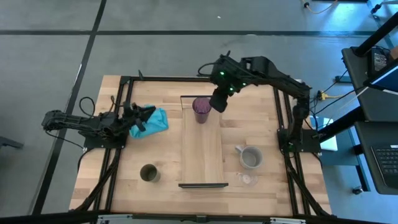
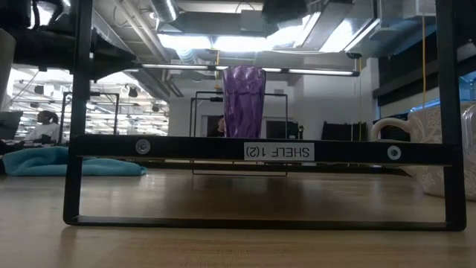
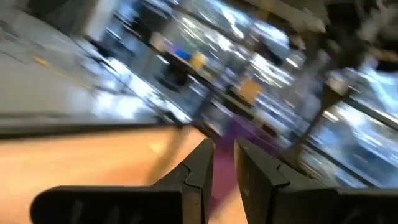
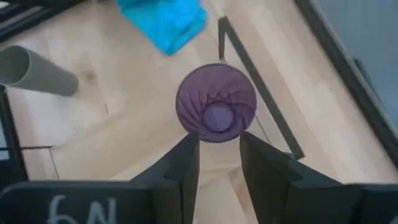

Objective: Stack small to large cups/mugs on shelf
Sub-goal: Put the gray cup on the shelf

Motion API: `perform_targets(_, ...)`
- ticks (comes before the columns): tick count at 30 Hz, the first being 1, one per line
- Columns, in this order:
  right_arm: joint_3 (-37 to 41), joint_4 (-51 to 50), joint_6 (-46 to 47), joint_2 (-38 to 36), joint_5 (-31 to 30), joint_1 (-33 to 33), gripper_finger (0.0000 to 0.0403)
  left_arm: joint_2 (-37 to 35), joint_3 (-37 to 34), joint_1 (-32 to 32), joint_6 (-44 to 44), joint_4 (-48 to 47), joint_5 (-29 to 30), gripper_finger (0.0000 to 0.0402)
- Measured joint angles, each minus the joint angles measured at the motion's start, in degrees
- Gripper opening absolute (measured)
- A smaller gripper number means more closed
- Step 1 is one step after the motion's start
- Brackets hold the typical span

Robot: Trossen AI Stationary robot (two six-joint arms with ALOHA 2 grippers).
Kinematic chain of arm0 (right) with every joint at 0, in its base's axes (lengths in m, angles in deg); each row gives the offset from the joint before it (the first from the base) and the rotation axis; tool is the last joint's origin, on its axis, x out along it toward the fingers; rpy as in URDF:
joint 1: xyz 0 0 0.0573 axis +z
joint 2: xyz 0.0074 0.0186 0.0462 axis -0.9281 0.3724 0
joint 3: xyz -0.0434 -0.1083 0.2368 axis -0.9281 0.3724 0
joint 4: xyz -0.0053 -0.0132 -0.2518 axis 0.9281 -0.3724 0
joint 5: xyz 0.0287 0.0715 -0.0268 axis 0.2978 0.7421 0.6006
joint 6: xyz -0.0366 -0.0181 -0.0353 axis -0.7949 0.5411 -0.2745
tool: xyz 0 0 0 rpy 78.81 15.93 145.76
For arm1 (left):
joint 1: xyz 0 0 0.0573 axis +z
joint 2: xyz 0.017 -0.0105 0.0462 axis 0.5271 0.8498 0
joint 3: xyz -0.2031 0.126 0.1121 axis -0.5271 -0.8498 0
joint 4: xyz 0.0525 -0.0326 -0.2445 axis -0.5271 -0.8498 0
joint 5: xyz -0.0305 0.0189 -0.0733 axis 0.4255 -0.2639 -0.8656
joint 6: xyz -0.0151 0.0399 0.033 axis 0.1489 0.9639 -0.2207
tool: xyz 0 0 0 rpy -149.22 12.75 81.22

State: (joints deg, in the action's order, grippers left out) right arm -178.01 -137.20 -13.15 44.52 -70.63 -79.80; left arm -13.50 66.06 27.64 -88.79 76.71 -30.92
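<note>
The tall ribbed purple tumbler (image 1: 201, 109) stands upright and empty at the far end of the long light-wood shelf (image 1: 202, 155). The right end effector (image 4: 217, 152) hovers just above it, fingers apart around nothing; a careless sideways move could tip it. The left end effector (image 3: 222, 168), fingers nearly together and empty, moves above the teal cloth (image 1: 154, 120) on the bench (image 1: 124, 174).

Grey mug (image 2: 446, 149) cut off, low view

Ribbed translucent purple tumbler (image 4: 216, 112) on smooth light-wood shelf (image 1: 201, 149).
</note>
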Motion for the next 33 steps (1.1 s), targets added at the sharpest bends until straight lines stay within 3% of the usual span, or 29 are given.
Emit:
perform_targets(5,0.0,0.0,1.8,-2.8,-8.3,0.9,0.0117,2.6,8.8,1.2,-4.9,-25.2,-13.4,0.006)
perform_targets(13,0.0,-0.2,6.3,-5.9,-11.1,1.5,0.0118,12.8,32.9,1.8,8.5,-51.8,-16.3,0.006)
perform_targets(19,0.0,-2.6,8.2,-6.1,-15.6,3.0,0.0118,21.6,42.4,0.7,1.0,-68.6,-35.1,0.006)
perform_targets(21,0.0,-3.6,9.1,-6.1,-17.5,3.4,0.0118,24.6,43.4,-1.3,-1.4,-73.4,-38.0,0.0059)
perform_targets(27,0.0,-6.8,12.1,-6.1,-23.3,4.1,0.0123,29.3,44.1,-10.8,-6.3,-73.8,-38.0,0.0052)
perform_targets(33,0.0,-6.8,10.4,-6.7,-25.1,4.0,0.0172,31.9,44.2,-18.8,-13.3,-69.0,-35.5,0.0051)
